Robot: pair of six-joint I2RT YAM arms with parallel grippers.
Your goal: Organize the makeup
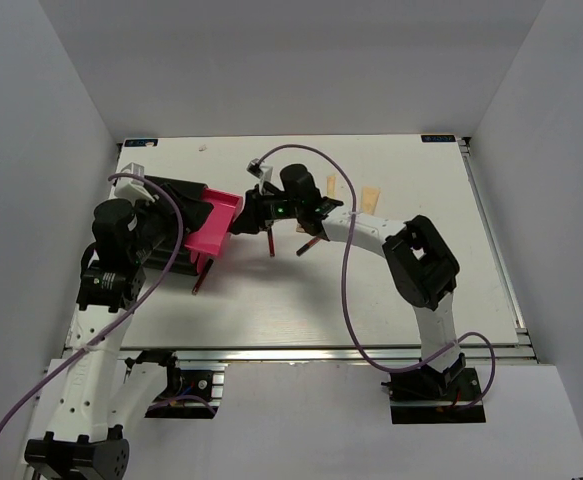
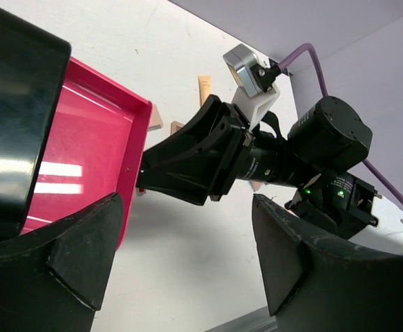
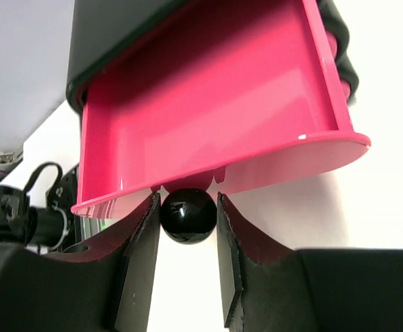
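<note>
Clearly the step in hand is the opening of the pink drawer point(image 3: 208, 104), so that the makeup can go inside. The right gripper point(image 1: 249, 217) is clamped on the round black knob point(image 3: 187, 216) at the front of the drawer, one finger on each side of it. The drawer stands well out of the black box point(image 1: 171, 205), and what shows of its inside is bare.

The left gripper point(image 2: 186, 204) hangs above the black box and the open drawer. Its jaws are spread wide and hold nothing.

The makeup lies on the table point(image 1: 391, 300), outside the drawer. Two red-and-black sticks point(image 1: 270, 241) are just beyond the drawer's front, near the right gripper. A third stick point(image 1: 200, 277) is beside the drawer, toward the arm bases. The beige tubes point(image 1: 371, 197) lie farther from the drawer's front, past the right wrist.

I judge that the next move calls for letting go of the knob, then picking the nearest stick. It is slim and lies flat, so the fingers must come down low and straight over it.
</note>
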